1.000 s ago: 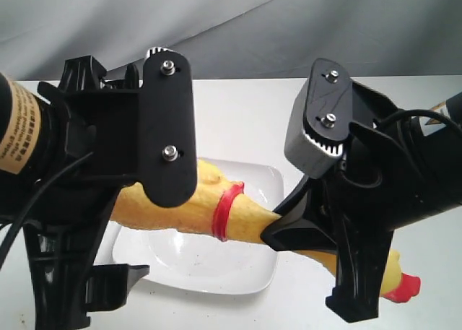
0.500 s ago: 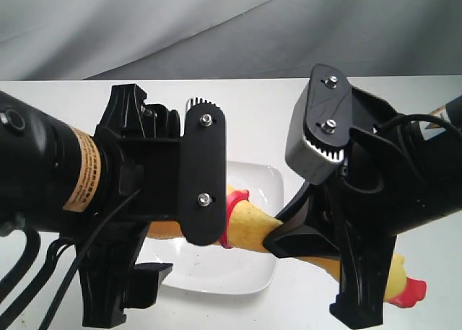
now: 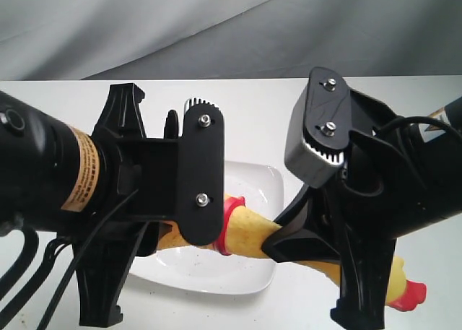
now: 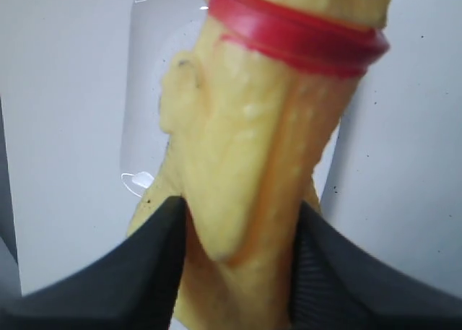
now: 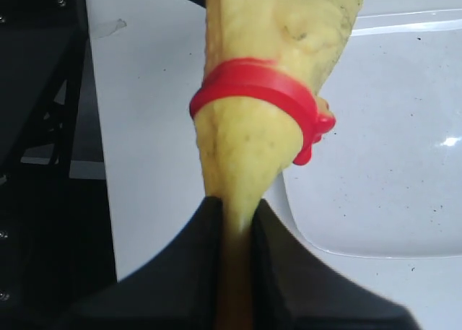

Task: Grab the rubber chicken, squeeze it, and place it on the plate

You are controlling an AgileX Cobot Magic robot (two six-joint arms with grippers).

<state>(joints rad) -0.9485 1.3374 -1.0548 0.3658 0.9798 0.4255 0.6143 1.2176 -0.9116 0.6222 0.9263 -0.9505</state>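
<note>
Two hands pinch the rubber chicken (image 3: 251, 229) at once, and it stretches left to right between them over the plate (image 3: 253, 184). The left hand (image 4: 242, 272) is pressed against the thick yellow body, with one dark finger on each side of it, just left of the red neck ring (image 3: 229, 225). The right hand (image 5: 234, 272) is clamped on the neck to the right of that ring, and there the rubber is squashed into a thin strip between its fingers. The chicken's red-tipped head (image 3: 410, 294) sticks out past the right hand, at the near right, beyond the plate's edge and over the white worktop (image 3: 253, 113). The feet end is hidden behind the left arm. The plate lies flat on the worktop in the middle, under the ring and body, with small dark specks on its glossy surface. Whether the toy touches the plate cannot be told. A grey cloth (image 3: 216, 27) hangs at the far side.
</note>
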